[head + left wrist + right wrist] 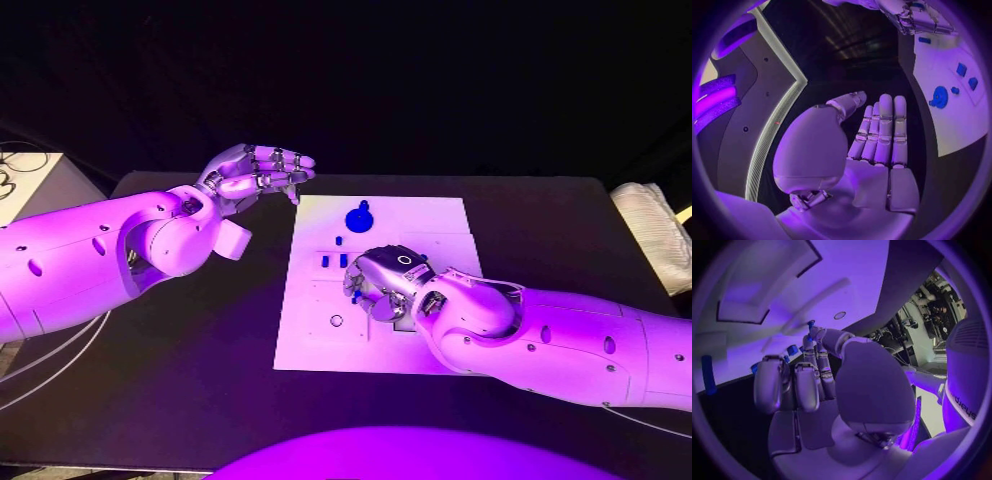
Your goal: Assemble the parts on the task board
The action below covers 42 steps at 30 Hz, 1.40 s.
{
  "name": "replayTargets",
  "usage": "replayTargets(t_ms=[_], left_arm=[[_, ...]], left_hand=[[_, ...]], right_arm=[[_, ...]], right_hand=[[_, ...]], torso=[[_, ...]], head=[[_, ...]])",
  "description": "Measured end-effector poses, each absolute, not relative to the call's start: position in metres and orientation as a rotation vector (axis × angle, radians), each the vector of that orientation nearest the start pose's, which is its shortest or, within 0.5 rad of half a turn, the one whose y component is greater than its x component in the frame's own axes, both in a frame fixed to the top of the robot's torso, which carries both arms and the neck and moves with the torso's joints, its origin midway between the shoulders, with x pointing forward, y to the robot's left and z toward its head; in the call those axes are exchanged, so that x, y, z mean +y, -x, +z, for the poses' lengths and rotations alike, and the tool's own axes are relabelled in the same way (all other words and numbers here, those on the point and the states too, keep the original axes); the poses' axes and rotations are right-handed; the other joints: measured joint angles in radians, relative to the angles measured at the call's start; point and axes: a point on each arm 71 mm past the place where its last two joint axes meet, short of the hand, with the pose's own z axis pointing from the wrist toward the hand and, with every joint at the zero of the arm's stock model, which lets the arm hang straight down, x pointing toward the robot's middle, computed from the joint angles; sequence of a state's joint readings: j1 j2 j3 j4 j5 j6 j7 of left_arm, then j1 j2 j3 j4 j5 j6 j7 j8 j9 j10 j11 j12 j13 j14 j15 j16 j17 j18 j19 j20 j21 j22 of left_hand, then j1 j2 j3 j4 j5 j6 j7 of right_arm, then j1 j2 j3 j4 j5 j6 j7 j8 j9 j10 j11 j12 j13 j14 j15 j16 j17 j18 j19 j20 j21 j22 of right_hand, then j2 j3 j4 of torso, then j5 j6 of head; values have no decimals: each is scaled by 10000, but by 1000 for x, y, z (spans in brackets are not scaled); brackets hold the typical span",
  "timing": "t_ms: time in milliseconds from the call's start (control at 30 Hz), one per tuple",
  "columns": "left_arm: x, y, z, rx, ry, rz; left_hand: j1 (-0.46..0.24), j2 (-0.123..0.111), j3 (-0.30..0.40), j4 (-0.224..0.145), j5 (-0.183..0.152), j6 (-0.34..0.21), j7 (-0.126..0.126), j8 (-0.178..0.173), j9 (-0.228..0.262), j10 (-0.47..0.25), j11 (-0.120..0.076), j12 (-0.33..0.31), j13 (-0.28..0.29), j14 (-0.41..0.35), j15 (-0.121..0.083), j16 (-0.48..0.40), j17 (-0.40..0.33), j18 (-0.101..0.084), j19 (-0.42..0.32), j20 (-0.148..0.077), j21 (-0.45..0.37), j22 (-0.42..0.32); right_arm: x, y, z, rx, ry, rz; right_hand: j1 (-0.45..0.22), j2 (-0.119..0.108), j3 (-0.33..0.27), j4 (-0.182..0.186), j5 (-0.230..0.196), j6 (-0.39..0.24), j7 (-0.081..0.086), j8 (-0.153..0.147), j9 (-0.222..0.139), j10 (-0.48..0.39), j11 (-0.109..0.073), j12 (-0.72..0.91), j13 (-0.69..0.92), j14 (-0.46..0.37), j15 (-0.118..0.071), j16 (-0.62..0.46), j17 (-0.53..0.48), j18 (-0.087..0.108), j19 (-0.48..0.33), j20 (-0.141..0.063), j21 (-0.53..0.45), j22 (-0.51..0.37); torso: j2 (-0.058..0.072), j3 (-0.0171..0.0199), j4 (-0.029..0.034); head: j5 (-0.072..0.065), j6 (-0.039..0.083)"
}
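The white task board [315,340] lies in the middle of the black table. A round blue part [359,213] stands near its far edge, and two small blue parts [333,260] stand side by side left of my right hand. My right hand [384,281] is down over the board's middle; its thumb and a finger pinch a small blue part [811,324] at their tips. My left hand [260,170] hovers off the board's far left corner. Its palm [873,150] is bare, with the fingers straight and holding nothing. The left wrist view also has the round blue part [940,96] and my right hand [917,17].
A round hole [336,320] sits in the board's near left part. A white box [29,185] with cables stands at the table's far left. Pale cloth [656,230] lies at the right edge. Bare black table [188,360] surrounds the board.
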State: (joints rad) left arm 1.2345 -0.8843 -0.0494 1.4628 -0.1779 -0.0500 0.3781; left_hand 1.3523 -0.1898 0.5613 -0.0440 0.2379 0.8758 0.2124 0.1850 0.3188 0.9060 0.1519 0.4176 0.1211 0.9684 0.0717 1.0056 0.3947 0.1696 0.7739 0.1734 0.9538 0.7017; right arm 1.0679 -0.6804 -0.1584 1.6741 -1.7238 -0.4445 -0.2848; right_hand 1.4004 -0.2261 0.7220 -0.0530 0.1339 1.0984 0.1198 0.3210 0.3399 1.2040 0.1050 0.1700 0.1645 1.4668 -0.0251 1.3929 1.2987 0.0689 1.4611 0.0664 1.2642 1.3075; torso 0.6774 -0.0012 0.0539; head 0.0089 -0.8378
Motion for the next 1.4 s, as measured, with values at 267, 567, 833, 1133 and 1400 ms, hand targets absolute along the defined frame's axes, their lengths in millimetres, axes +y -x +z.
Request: replayTargets(t_ms=[267, 567, 833, 1133, 1400], left_arm=[[232, -496, -167, 15723, 8552, -16385], [231, -496, -167, 15778, 8561, -16388], [232, -496, -167, 15801, 8567, -16383], [232, -496, -167, 15816, 8578, -16366], [233, -496, -167, 15839, 8592, -16346]], left_hand=[[0, 0, -27, 27, 0, 0, 0, 0, 0, 0, 0, 0, -4, 0, 0, 0, -9, 0, 0, 0, -59, -24], [0, 0, -27, 27, 0, 0, 0, 0, 1, 0, 0, 0, -4, 0, 0, 0, -8, 0, 0, 0, -59, -24], [0, 0, -26, 28, 0, 0, 0, 0, 1, 0, 0, 0, -3, 0, 0, 0, -17, 0, 0, 0, -59, -32], [0, 0, -26, 27, 0, 1, -1, 0, 1, 0, 0, 0, -3, 0, 0, 0, -16, 0, 0, 0, -59, -32], [0, 0, -26, 27, 0, 1, -1, -37, -8, -37, 37, 0, -14, 0, 0, 0, -16, 0, 37, 37, -59, -48]], right_arm=[[-85, -396, -254, 16553, 3756, 7477], [-81, -395, -255, 16571, 3955, 7508], [-81, -394, -258, 16659, 4042, 7555], [-84, -395, -260, 16719, 3992, 7579], [-90, -394, -263, 16830, 3829, 7607]], right_hand=[[1, -1, 25, -26, -1, 0, 0, 0, -1, 5, 5, 1, -3, 0, 0, 0, -24, 0, 0, 0, 0, -1], [1, -1, 25, -26, -4, 0, 0, 0, 9, 18, 18, -1, -4, 0, 0, 0, -36, 0, 0, 0, -46, 0], [-42, 42, 11, -37, 80, -37, 37, -92, 19, 18, 18, -79, -2, 0, 0, -39, -76, 1, 0, 0, -144, 6], [-617, 42, -132, -2, 659, -531, 284, -464, 20, -194, -194, -681, 90, -32, 159, -65, -157, 1, -162, 162, -757, 5], [-688, -308, -1275, -159, 602, -1596, 389, -1169, -160, -2402, 141, -954, -649, -736, 540, -1837, -2580, 643, -1660, 537, -4709, -1139]], torso=[[3, 0, 2], [4, 3, 4], [0, 3, -2], [-1, 4, -4], [-4, 7, -7]], head=[[-34, -6], [-23, -51], [-13, -75], [-17, -81], [-47, -57]])
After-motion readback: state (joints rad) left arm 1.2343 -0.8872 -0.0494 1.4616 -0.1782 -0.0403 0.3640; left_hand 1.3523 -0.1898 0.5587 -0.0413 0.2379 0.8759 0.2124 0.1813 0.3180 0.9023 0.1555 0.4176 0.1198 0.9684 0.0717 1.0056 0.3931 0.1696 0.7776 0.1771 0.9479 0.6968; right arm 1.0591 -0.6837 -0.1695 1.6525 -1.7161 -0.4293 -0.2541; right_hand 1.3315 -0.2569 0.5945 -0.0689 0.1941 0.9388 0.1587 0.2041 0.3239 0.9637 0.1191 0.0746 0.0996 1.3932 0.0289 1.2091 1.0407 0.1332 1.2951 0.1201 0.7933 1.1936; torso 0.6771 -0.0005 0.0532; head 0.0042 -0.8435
